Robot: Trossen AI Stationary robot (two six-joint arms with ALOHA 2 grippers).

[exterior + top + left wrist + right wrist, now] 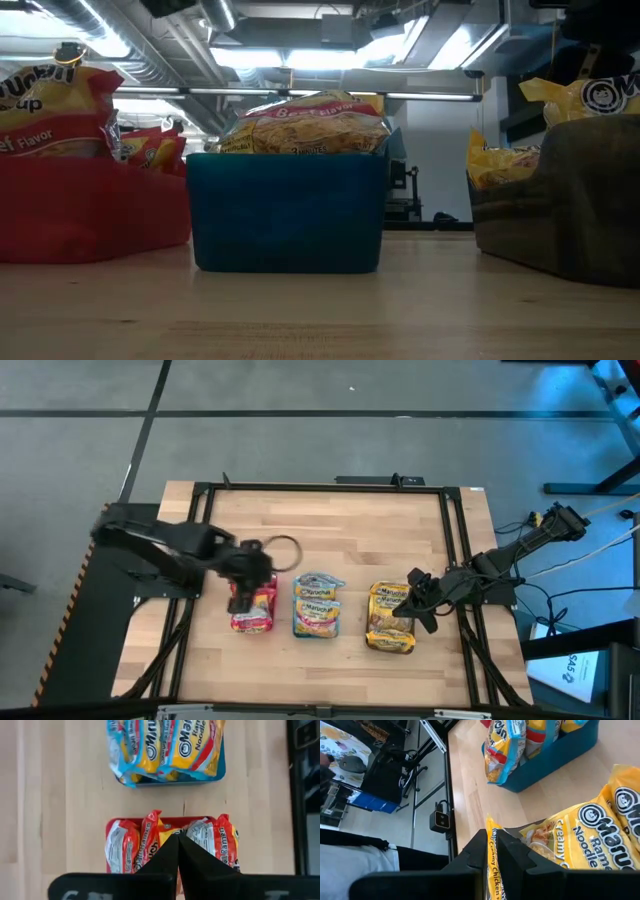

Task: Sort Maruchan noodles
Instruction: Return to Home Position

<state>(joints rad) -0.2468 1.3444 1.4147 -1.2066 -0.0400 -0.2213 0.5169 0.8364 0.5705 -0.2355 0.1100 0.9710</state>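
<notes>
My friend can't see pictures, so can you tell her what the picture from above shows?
Sorted by colour, in a row on a wooden table, stand red packets, blue-edged packets and yellow packets. The left gripper hangs over the red ones; the right gripper sits beside the yellow ones.

Left tool point(178, 839) hangs pinched closed, right tool point(493, 837) hovers, both arms reaching inward.

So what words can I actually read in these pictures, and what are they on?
"Creamy Chicken": edge of a yellow pack.
"Ramen Noodle": bigger yellow pack beside it.
"Ramen": red pack.
"Flavor": low-view red pack.
"Noodle": blue-edged pack.
The brand name "Maruchan" shows on blue-edged and yellow packs, and the small print is too blurred to read.
</notes>
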